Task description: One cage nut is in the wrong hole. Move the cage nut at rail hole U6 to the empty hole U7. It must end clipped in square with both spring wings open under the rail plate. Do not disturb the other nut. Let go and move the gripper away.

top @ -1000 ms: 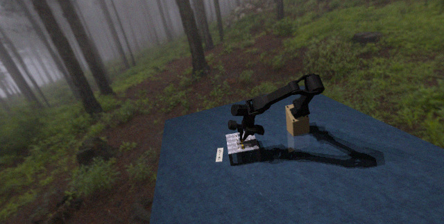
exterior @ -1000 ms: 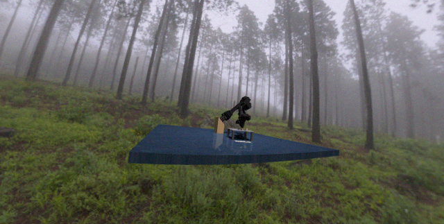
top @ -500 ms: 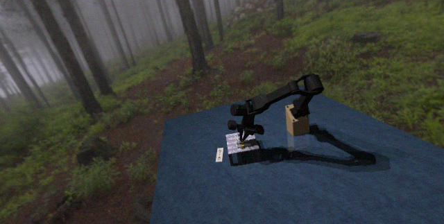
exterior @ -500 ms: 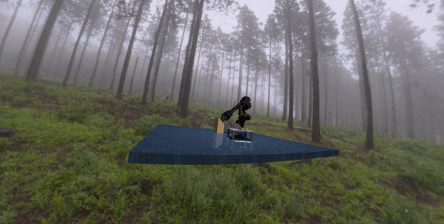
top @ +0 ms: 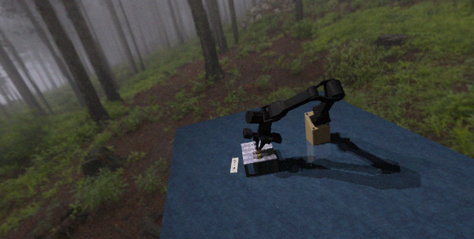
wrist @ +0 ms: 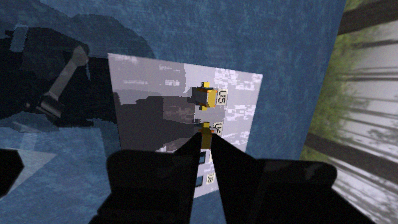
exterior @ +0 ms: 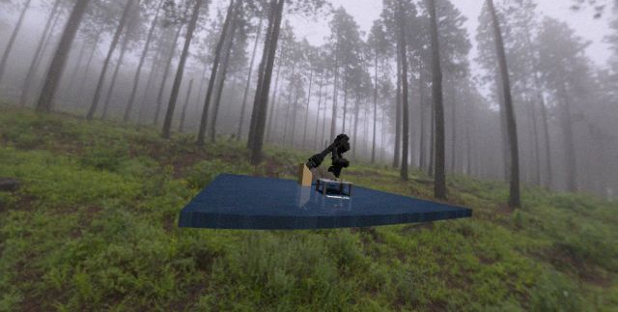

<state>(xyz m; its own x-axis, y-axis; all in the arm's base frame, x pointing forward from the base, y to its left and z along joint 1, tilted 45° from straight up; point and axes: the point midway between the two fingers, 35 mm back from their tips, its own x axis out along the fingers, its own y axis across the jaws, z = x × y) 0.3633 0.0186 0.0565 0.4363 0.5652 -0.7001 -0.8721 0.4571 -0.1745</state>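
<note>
my pincer (top: pixel 258 150) (exterior: pixel 336 177) (wrist: pixel 205 136) grasps nut (top: pixel 258 152) (wrist: pixel 206 139) beside u6 label (wrist: pixel 217 126); whether clip is free, cannot tell. grip made, so move to u7 can follow. other nut (top: pixel 259 156) (wrist: pixel 211 97) sits near, at u5.

Setting: outdoors, a foggy pine forest. Tall bare trunks (top: pixel 201 24) (exterior: pixel 267 61) rise from a slope of green grass and undergrowth (top: pixel 426 46) (exterior: pixel 145 254); pale mist (top: pixel 155 17) (exterior: pixel 309 99) hangs between them.

Runs into other nut (wrist: pixel 206 97) on U5 side, near claw (top: pixel 258 149) (exterior: pixel 336 177) (wrist: pixel 205 136). Blocked below by rail plate (top: pixel 246 147) (exterior: pixel 329 180) (wrist: pixel 145 70). Looks passable over plate, away from U5; partly hidden in wrist view.
</note>
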